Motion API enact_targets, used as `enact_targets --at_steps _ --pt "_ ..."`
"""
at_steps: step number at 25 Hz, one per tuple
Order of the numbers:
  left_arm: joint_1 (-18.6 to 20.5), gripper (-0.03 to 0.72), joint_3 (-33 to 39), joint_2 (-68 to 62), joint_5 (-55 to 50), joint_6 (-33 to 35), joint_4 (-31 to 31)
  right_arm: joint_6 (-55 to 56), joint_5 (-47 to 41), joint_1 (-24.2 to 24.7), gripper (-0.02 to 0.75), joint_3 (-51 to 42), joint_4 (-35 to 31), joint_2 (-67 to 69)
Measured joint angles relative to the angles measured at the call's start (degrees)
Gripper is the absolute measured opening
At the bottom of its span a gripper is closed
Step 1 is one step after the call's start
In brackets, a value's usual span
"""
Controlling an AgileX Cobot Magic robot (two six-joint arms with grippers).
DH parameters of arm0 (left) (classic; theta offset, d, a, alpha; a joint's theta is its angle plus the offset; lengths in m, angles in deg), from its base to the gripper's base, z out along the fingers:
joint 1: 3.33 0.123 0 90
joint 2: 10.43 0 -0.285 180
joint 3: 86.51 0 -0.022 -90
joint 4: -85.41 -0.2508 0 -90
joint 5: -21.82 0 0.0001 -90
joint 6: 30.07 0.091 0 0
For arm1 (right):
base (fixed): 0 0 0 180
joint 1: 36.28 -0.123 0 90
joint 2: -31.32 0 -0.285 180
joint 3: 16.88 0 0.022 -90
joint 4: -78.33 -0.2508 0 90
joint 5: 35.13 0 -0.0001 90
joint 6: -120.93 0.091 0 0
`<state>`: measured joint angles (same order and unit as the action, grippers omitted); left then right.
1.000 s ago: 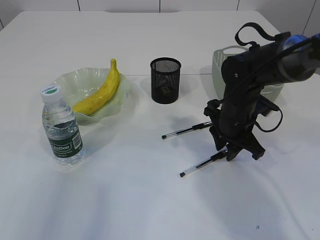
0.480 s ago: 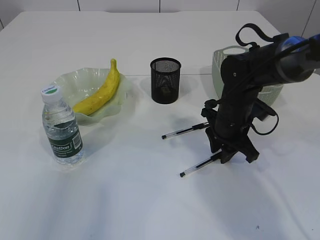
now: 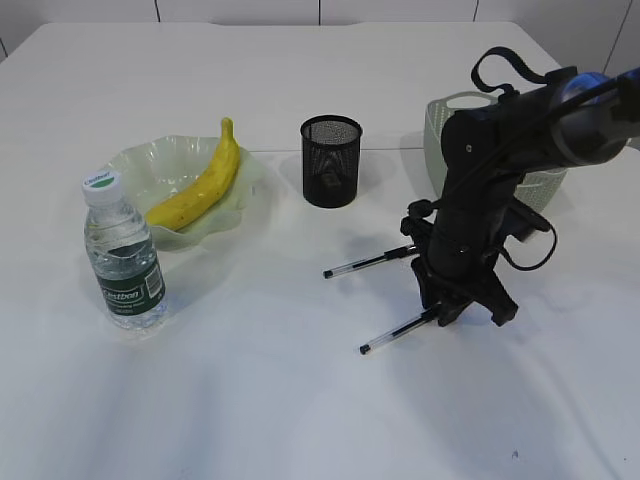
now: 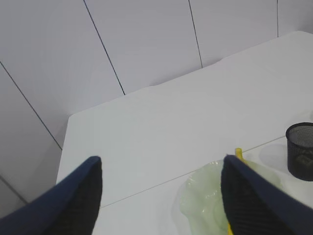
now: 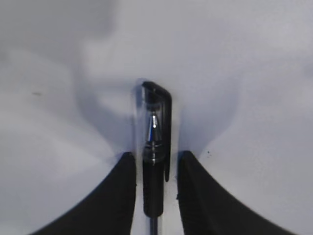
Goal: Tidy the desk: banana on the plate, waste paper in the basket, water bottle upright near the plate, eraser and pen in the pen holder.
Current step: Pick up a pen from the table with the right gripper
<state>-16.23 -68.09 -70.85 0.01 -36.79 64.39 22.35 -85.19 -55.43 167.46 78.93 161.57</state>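
My right gripper [image 3: 455, 310] is down at the table with its jaws either side of the capped end of the nearer black pen [image 3: 400, 333]. In the right wrist view the pen [image 5: 155, 127] lies between the jaws [image 5: 156, 156] with a thin gap on each side. A second pen [image 3: 365, 262] lies just behind. The banana [image 3: 200, 185] lies on the green plate [image 3: 150, 165]. The water bottle [image 3: 122, 255] stands upright in front of the plate. The black mesh pen holder [image 3: 331, 160] holds a small dark eraser [image 3: 328, 182]. My left gripper [image 4: 161, 164] is open and empty, high above the table. No waste paper shows.
A pale green basket [image 3: 440, 130] stands at the back right, partly behind my right arm. The left wrist view also shows the banana tip [image 4: 238, 153] and the pen holder [image 4: 299, 147]. White tabletop lies in front of the pens.
My right gripper has shifted a little left over the nearer pen's end. The pens, bottle and banana have not moved.
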Motion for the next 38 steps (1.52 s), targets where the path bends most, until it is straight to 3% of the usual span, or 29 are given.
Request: enact_targets --at_steps 5,13,29,38 --pt "0.0 0.538 0.0 0.0 0.0 0.0 -0.3 -1.6 -0.1 0.0 0.146 0.0 -0.2 0.1" --pt "0.0 0.537 0.0 0.0 0.0 0.0 -0.5 -6.0 -0.1 0.0 0.073 0.0 -0.2 0.1" --pt "0.0 0.537 0.0 0.0 0.0 0.0 -0.5 -11.5 -0.9 0.0 0.069 0.6 -0.2 0.2" --pt "0.0 0.537 0.0 0.0 0.0 0.0 -0.5 -17.1 -5.1 0.0 0.064 7.0 0.3 0.8"
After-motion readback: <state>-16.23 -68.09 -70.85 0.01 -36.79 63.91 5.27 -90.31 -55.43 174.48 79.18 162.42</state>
